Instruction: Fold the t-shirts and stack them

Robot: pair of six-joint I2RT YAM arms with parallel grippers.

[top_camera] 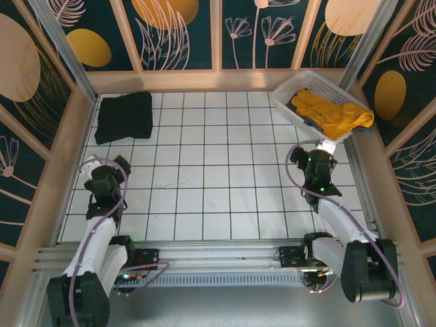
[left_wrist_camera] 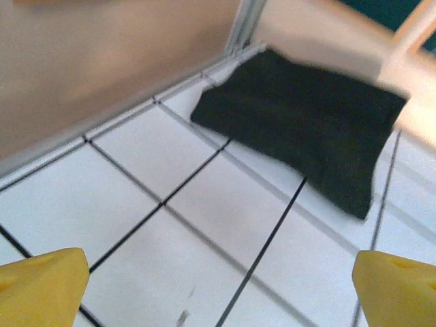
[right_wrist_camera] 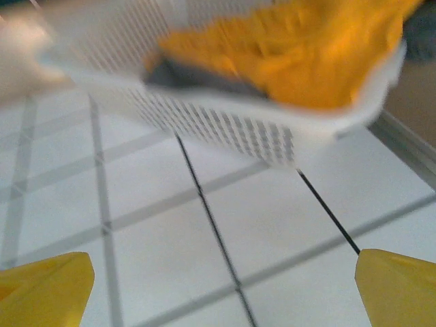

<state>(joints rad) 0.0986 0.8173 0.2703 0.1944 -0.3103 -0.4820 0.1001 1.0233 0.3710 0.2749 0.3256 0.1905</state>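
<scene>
The mustard-orange t-shirt lies crumpled in the white lattice basket at the upper right of the overhead view, one end spilling over the rim. A pinch taken too deep could catch the plastic mesh, and a lift could then drag or tip the light basket. A shallow pinch risks the limp cloth slipping free. The right gripper hangs just short of the basket, its yellow fingers spread wide and empty. The left gripper is likewise spread and empty. It faces the black t-shirt, a matte, soft, roughly rectangular fold lying flat in the upper left corner of the glossy tiled table. Nudging it could undo that fold.
</scene>
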